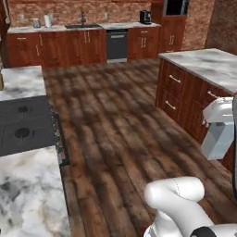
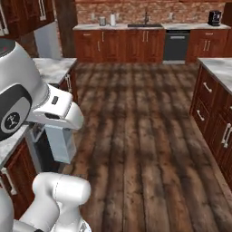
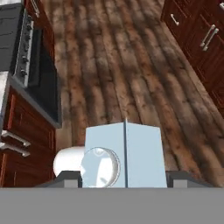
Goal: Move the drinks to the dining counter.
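Jaws of the gripper [image 3: 124, 177] stand part-open, clamped on the pale grey-blue gable-top carton [image 3: 125, 155], which hangs upright over the wood floor [image 1: 115, 120] with the dining table [image 1: 203, 62] ahead and to the robot's right.

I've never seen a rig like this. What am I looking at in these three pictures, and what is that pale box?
This is a computer-rendered kitchen with a white robot arm on a base that drives. Two pictures come from cameras on that base, behind the arm to its left and right, looking over the wood floor. The third comes from a camera on the hand, looking down along the gripper. The pale box is a drink carton; the gripper is closed on it and holds it above the floor. The marble dining counter is on the right, a stove on the left.
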{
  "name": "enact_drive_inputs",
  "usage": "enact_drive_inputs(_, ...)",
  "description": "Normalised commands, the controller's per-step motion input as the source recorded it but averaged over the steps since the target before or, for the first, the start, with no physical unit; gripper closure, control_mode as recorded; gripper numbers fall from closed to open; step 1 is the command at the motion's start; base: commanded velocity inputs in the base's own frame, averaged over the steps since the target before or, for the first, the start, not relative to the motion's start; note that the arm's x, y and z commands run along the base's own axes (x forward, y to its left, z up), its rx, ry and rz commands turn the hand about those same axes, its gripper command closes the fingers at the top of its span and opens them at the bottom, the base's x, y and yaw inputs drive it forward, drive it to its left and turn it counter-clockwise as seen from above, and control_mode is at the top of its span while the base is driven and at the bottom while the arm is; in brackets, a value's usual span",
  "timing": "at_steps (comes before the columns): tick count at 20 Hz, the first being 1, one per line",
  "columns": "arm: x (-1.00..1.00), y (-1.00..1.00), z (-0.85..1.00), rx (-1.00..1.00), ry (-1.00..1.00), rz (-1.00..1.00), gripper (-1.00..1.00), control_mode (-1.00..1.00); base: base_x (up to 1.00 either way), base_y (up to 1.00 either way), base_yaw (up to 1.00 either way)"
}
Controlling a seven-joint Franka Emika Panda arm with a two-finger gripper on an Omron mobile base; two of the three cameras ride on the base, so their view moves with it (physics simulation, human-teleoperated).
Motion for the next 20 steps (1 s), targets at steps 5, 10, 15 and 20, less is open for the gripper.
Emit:
enact_drive_inputs(5,0.0,0.0,0.0,0.0,0.0,0.0,1.0,1.0,0.0,0.0,-1.0)
enact_drive_inputs(10,0.0,0.0,0.0,0.0,0.0,0.0,1.0,1.0,0.0,-0.03,-0.98)
enact_drive_inputs(15,0.0,0.0,0.0,0.0,0.0,0.0,1.0,1.0,0.35,-0.13,-0.83)
enact_drive_inputs(20,0.0,0.0,0.0,0.0,0.0,0.0,1.0,1.0,0.85,-0.1,-0.54)
